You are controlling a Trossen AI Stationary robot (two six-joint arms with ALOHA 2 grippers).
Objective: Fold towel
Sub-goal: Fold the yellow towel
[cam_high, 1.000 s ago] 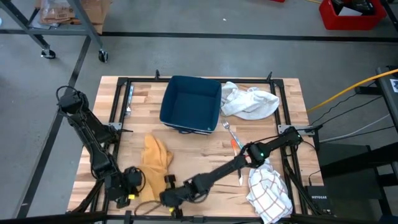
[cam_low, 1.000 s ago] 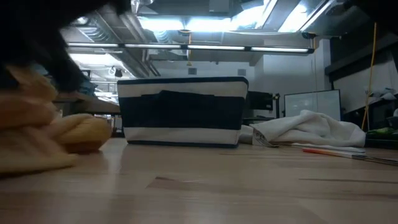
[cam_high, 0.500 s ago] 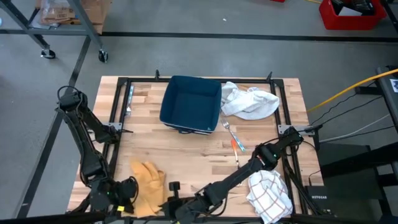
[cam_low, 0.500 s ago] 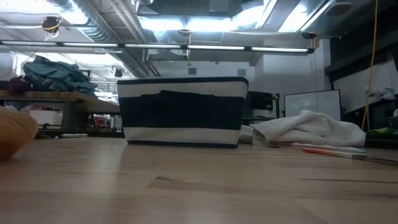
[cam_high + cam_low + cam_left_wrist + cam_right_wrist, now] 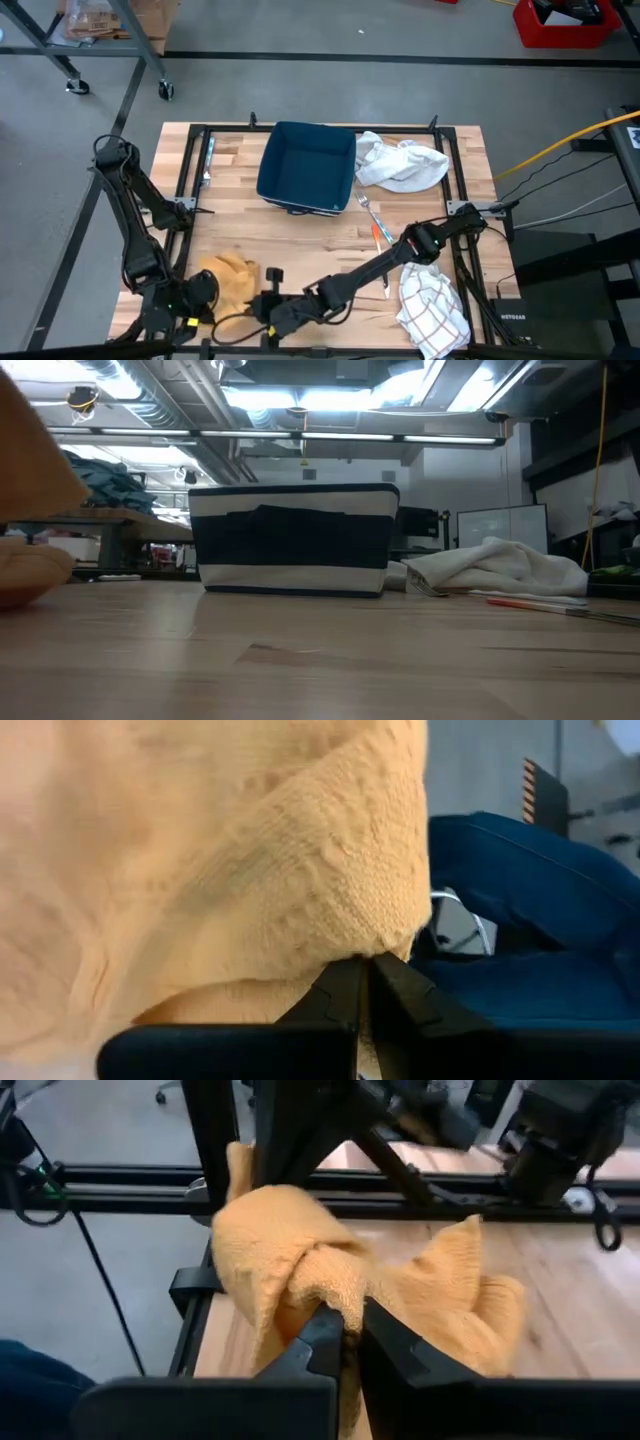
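Two dark arms reach to the near-left corner of the light wooden counter [image 5: 300,235], where a crumpled yellow terry towel [image 5: 228,278] lies bunched. At far left, the left claw [image 5: 196,297] sits at the towel's left edge; its wrist view shows the fingers pressed together with yellow cloth [image 5: 250,870] pinched between the tips. Just right of the towel, the right claw [image 5: 268,305] is pinched on a fold of the same cloth [image 5: 300,1280], fingers nearly closed around it, the arm stretching diagonally across the near half of the counter from the right side. From counter height, the towel [image 5: 30,570] shows only at the left edge.

Further right, toward the far side, stands a navy blue fabric bin [image 5: 307,167] with white bands on its outer wall [image 5: 292,540]. Beside its right wall lies a rumpled white cloth [image 5: 402,163]. Near it rest a metal fork [image 5: 366,208] and an orange-handled utensil [image 5: 381,235]. At the near-right corner lies a white checked dish towel [image 5: 433,310].
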